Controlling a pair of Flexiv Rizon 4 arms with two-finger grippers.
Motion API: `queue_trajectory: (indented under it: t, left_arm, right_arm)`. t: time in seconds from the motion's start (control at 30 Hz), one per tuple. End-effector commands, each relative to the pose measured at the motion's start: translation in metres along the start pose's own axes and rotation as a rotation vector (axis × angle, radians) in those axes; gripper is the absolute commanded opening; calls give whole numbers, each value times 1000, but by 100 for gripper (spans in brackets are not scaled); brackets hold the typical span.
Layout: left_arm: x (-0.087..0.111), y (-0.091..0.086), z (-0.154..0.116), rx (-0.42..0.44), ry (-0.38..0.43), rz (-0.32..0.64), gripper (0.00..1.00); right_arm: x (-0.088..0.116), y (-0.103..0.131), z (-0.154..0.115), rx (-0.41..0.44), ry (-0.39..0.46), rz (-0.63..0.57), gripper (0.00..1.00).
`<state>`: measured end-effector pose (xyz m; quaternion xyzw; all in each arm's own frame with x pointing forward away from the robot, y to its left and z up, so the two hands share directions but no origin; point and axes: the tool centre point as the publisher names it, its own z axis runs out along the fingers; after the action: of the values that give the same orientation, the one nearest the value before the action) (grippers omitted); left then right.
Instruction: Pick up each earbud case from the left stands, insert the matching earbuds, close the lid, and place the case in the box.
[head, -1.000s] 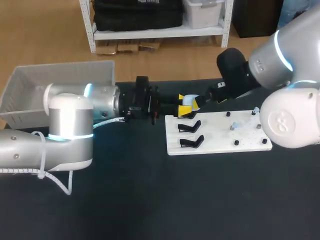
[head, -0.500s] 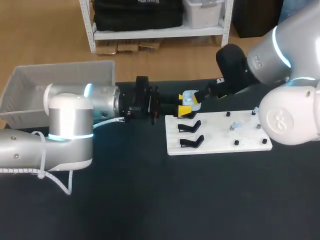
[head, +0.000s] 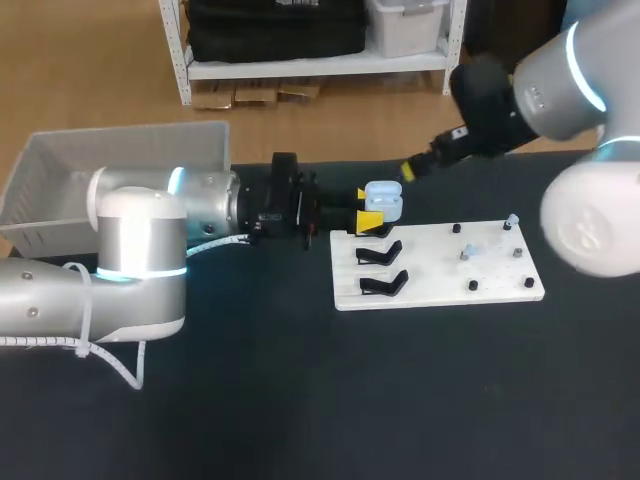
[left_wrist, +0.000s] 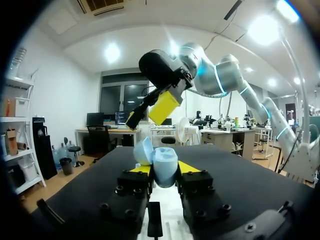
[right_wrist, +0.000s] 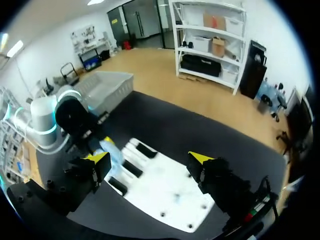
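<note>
Upper left, box (head: 120, 131) near corner hidden behind left arm (head: 140, 250); arm cut off at left edge. At right edge, right arm (head: 550, 95) cut off. On white board (head: 440, 285), small pale items (head: 470, 250) too small to tell. Open earbud case (head: 383, 198) contents unclear; in left wrist view its base hidden between left gripper (left_wrist: 164, 172) fingers.

This place is a robotics lab. A left arm (head: 140, 260) and a right arm (head: 560, 90), both grey machines, stand at a black table (head: 300, 400). On it lies a white board (head: 440, 285) with black stands (head: 380, 252) and small pegs (head: 472, 286), and a pale plastic box (head: 110, 160) is near the left arm.
</note>
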<state>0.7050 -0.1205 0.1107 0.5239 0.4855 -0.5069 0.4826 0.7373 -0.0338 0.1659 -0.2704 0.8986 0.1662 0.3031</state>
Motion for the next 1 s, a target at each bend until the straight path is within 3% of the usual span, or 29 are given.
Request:
queue_trajectory:
  t: [0.03,0.27,0.5,0.87,1.0]
  left_arm:
    - [2,0,0,-1,-5,4,0]
    - [2,0,0,-1,-5,4,0]
    - [2,0,0,-1,-5,4,0]
    - [2,0,0,-1,-5,4,0]
    - [2,0,0,-1,-5,4,0]
  right_arm:
    - [13,-15,-26,177,67,-49,100]
    - [47,-67,-22,320,269,-57,100]
    - [75,-100,1,369,406,-64,100]
    - [98,-128,32,356,477,3,100]
    - [103,-133,37,350,485,22,90]
